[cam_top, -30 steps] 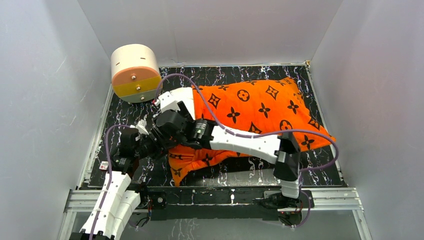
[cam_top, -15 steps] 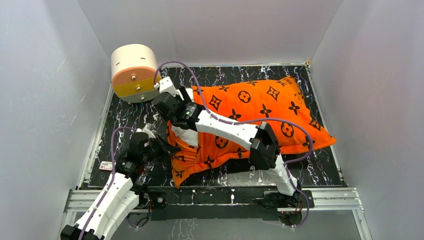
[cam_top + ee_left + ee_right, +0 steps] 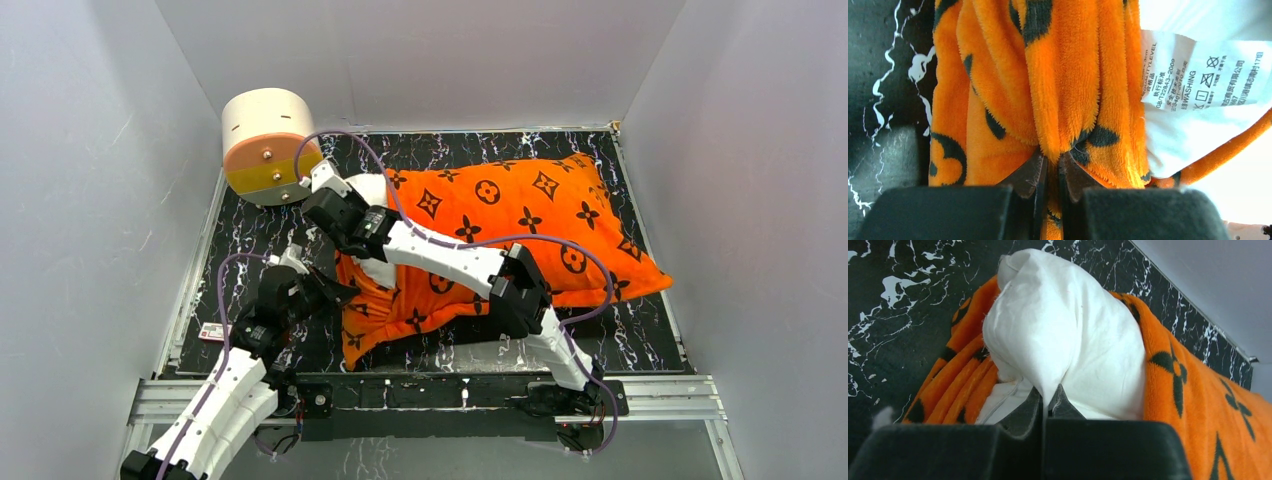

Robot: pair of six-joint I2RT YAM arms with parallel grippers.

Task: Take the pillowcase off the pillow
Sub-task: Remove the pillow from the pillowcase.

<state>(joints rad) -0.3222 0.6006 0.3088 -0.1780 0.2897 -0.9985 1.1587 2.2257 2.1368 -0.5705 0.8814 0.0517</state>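
Note:
The orange pillowcase [image 3: 520, 215] with black motifs lies across the dark marble floor, bunched at its left end. In the left wrist view my left gripper [image 3: 1050, 162] is shut on a fold of the pillowcase [image 3: 1063, 75], next to a white care label [image 3: 1198, 75]. In the top view that left gripper [image 3: 335, 292] sits at the bunched near-left edge. The white pillow [image 3: 1063, 330] pokes out of the case's open end. My right gripper [image 3: 1050, 399] is shut on a pinch of pillow fabric, and from above its wrist [image 3: 350, 213] covers the spot.
A cream-and-orange cylinder [image 3: 265, 145] stands at the far left corner, close to the right wrist. A small card [image 3: 210, 331] lies on the floor by the left arm. Grey walls [image 3: 90, 200] close in on three sides. Purple cables loop over both arms.
The right arm has reached further to the far left and its jaws have closed on the pillow. The left gripper closed on the pillowcase edge and stayed at the near left.

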